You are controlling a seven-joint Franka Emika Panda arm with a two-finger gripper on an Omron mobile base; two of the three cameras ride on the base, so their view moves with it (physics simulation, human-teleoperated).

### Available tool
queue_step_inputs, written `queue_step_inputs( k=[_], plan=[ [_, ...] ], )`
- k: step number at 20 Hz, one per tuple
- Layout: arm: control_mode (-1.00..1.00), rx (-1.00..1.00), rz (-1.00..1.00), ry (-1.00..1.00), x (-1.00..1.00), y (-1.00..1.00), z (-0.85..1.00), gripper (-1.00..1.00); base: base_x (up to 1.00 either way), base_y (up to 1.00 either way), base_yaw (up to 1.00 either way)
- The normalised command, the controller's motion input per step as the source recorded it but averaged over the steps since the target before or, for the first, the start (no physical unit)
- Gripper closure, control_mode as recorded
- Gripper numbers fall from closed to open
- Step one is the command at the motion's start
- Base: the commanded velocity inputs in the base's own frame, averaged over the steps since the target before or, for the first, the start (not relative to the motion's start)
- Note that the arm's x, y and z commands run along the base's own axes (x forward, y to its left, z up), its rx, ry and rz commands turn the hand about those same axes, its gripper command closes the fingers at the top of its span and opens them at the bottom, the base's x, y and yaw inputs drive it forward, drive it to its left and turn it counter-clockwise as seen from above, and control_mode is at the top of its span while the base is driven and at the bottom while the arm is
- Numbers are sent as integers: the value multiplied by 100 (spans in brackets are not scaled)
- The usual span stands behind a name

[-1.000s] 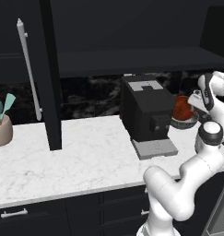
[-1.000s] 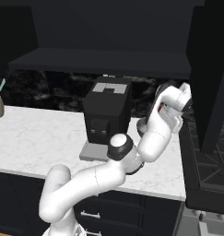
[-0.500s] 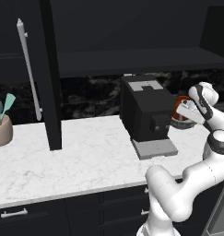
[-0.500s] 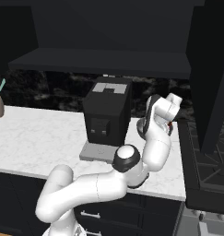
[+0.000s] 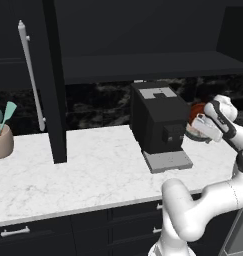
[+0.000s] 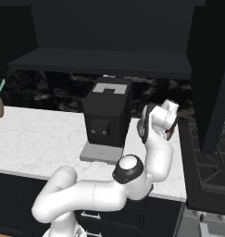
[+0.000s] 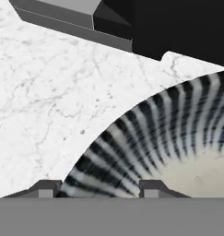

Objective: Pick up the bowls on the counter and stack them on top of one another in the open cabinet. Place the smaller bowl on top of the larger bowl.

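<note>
The larger bowl (image 7: 168, 147), dark-and-pale striped outside with a creamy inside, has its rim between my fingertips (image 7: 48, 188). My gripper (image 7: 98, 189) is open around it above the counter (image 7: 49, 92). From the left base view the gripper (image 5: 202, 127) is open at the grey bowl's rim, just right of the coffee machine. The smaller reddish-brown bowl (image 5: 197, 109) sits right behind the hand, partly hidden; a red sliver of this bowl (image 6: 169, 134) peeks past the wrist. The open cabinet's dark shelf (image 5: 143, 65) runs above, and its door (image 5: 53, 85) stands out at the left.
A black coffee machine (image 5: 158, 120) stands on the counter (image 5: 93, 170) close to the gripper's left. A long silver handle (image 5: 30, 75) hangs on the cabinet door. A beige utensil pot (image 5: 0, 142) sits far left. A dark stove (image 6: 206, 152) lies to the right.
The hand has swung left and slightly down toward the coffee machine, reaching for the grey bowl. The reddish-brown bowl has stayed in place.
</note>
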Motion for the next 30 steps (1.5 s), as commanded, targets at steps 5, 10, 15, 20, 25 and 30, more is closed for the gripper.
queue_step_inputs(
  k=[5,10,15,20,25,30],
  plan=[
    [-100,0,-16,-9,-4,0,8,100,0,0,0],
    [-100,-1,-32,-39,-53,0,78,100,0,0,0],
    [-100,-3,-33,-42,-96,2,99,100,0,0,0],
    [-100,-2,-29,-39,-100,7,100,100,0,0,0],
    [-100,0,-4,-25,-100,86,100,100,0,0,0],
    [-100,-1,0,-20,-91,100,100,100,0,0,0]
  ],
)
